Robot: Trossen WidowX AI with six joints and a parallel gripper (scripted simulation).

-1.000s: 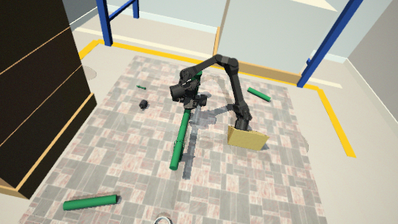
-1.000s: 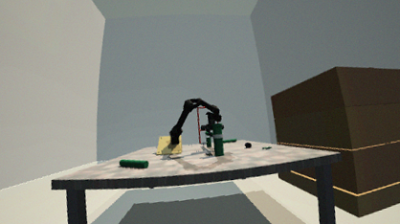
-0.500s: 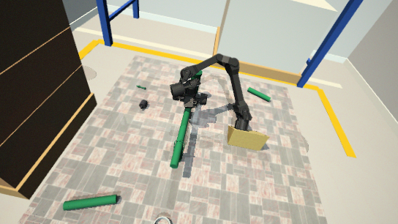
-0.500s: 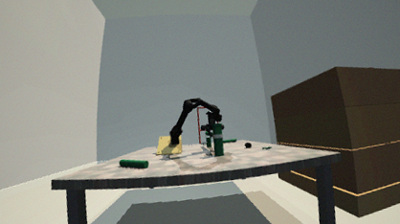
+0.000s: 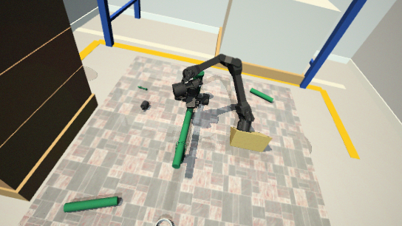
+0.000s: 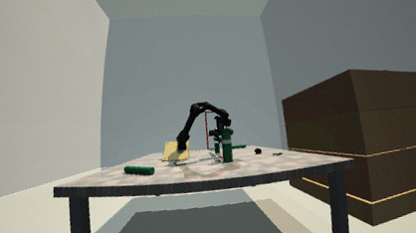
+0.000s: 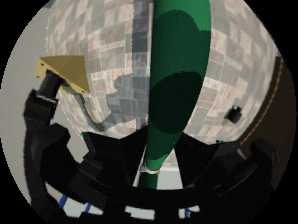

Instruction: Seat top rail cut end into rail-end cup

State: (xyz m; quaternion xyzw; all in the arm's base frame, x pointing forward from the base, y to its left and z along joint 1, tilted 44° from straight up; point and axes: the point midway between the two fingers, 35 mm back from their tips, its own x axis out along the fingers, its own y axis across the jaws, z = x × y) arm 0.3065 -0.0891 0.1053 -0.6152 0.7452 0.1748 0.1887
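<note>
The green top rail (image 5: pixel 185 123) (image 7: pixel 180 45) runs through a thin ring, and its free end points toward the top camera. My gripper (image 5: pixel 191 105) (image 7: pixel 160 128) is shut on the rail near its post end. The big green post (image 5: pixel 199 75) (image 6: pixel 228 154) stands just beyond the gripper. A pale band (image 6: pixel 227 141) circles the post's upper half. In the wrist view the rail narrows toward a pale edge (image 7: pixel 150 170) in front of dark green. The cup is hidden, so I cannot tell whether the rail's end is inside it.
Loose green tubes lie front left (image 5: pixel 91 204) and back right (image 5: pixel 261 95). A small black part (image 5: pixel 145 105) (image 6: pixel 258 151) (image 7: pixel 233 115) and a small green piece (image 5: pixel 142 88) lie left of the post. The yellow base plate (image 5: pixel 249 140) (image 6: pixel 172 151) is right of the rail. A metal ring (image 5: pixel 164 222) is at the front.
</note>
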